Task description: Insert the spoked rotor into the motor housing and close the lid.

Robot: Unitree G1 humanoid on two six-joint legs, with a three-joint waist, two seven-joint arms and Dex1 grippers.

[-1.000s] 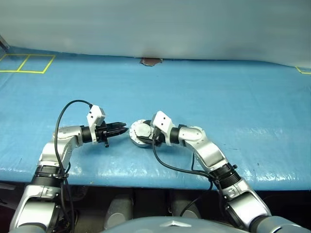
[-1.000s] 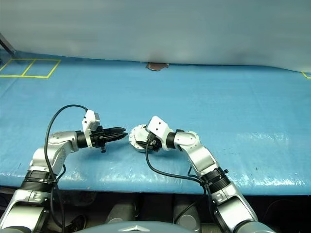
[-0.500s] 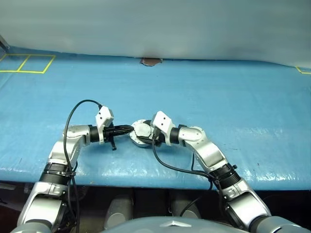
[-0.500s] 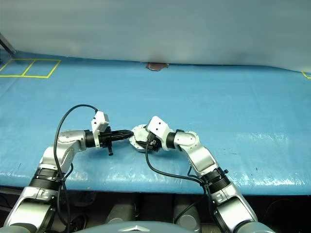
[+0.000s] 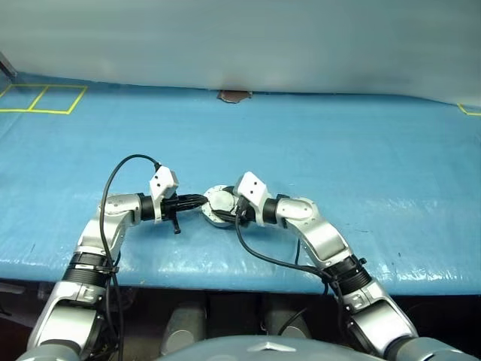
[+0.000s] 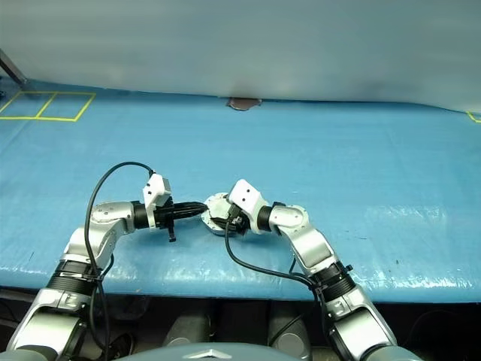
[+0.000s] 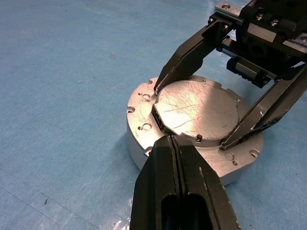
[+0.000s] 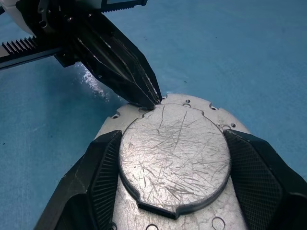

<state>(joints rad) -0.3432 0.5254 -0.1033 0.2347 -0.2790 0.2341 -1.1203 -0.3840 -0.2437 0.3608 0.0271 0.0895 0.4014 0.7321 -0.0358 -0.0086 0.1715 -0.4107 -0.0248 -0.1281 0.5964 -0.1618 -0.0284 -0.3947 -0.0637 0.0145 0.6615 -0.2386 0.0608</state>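
A blue tarp (image 5: 361,158) covers the tabletop. Yellow taped squares (image 5: 41,98) mark its far left corner, and a small brown patch (image 5: 234,95) sits mid far edge.

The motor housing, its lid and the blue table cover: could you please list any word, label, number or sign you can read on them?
No readable text anywhere.
Round pale grey metal lid: random scratches, no lettering.
Silver-grey round motor housing: small holes in its flange, no marking.
Blue table cover: yellow taped squares at the far left corner, lines without characters.
Small brown patch at the cover's far edge: too small to tell whether it carries print.
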